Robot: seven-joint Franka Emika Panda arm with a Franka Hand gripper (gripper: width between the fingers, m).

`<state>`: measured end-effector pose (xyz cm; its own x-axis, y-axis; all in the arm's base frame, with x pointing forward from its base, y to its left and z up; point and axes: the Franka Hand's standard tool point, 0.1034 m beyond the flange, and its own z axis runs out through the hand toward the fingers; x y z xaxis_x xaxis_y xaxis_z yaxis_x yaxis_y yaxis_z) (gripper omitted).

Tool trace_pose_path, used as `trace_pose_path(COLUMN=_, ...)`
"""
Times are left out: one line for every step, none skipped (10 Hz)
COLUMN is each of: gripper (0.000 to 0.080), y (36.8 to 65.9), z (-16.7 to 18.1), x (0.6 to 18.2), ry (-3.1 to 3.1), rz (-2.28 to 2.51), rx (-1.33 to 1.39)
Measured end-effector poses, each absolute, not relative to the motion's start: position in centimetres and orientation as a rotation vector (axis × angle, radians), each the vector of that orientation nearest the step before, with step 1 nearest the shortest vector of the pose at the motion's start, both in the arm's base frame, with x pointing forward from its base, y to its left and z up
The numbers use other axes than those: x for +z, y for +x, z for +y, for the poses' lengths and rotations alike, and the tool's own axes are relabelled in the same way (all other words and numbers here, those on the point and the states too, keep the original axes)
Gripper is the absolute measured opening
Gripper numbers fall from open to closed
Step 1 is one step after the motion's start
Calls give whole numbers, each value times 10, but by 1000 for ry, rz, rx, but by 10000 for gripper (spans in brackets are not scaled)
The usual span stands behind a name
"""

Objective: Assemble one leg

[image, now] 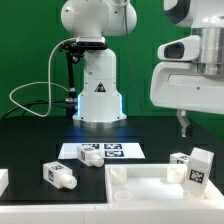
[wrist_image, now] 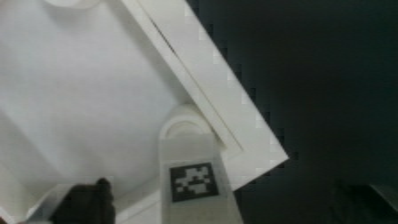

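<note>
A white leg [wrist_image: 192, 160] with a black-and-white tag [wrist_image: 196, 182] lies against the rim of the large white panel [wrist_image: 89, 90]. In the wrist view it sits between my gripper's [wrist_image: 222, 205] two dark fingertips [wrist_image: 80, 200], which stand wide apart and do not touch it. In the exterior view my gripper [image: 185, 128] hangs open above two legs at the exterior view's right, one on the panel's corner [image: 197, 168] and one just behind it [image: 180, 158]. Another leg [image: 60, 177] lies on the table toward the exterior view's left.
The marker board [image: 100, 152] lies in front of the robot's base [image: 97, 90]. The white panel [image: 140, 185] fills the front of the exterior view. A white part [image: 3, 182] shows at the exterior view's left edge. The table is black.
</note>
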<state>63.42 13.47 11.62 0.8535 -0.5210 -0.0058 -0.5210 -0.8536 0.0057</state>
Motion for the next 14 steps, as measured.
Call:
trace_pose_path(gripper=645, y=635, z=132, x=116, ry=3062, rz=-676, rx=-8)
trace_pose_path(gripper=645, y=635, z=132, x=116, ry=3062, rz=-676, rx=-8)
trace_pose_path(gripper=649, y=635, z=132, x=116, ry=3062, rz=-676, rx=-8)
trace_pose_path(gripper=649, y=635, z=132, x=116, ry=3062, rz=-676, rx=-8)
trace_pose_path(gripper=649, y=635, z=132, x=116, ry=3062, rz=-676, rx=-8)
trace_pose_path(gripper=649, y=635, z=132, x=116, ry=3062, rz=-676, rx=-8)
trace_pose_path(gripper=649, y=635, z=132, x=116, ry=3062, rz=-676, rx=-8)
trace_pose_path(gripper=649, y=635, z=132, x=116, ry=3062, rz=-676, rx=-8)
trace_pose_path(gripper=649, y=635, z=132, x=116, ry=3062, rz=-676, rx=-8)
trace_pose_path(gripper=649, y=635, z=132, x=116, ry=3062, rz=-676, rx=-8)
trace_pose_path(gripper=649, y=635, z=132, x=116, ry=3062, rz=-676, rx=-8)
trace_pose_path(gripper=649, y=636, z=127, x=115, ry=3111, rz=-388, rx=-10)
trace_pose_path(gripper=649, y=642, z=122, x=117, ry=3143, rz=-188, rx=-2)
trace_pose_path(gripper=649, y=645, z=117, x=120, ry=3140, rz=-430, rx=-16)
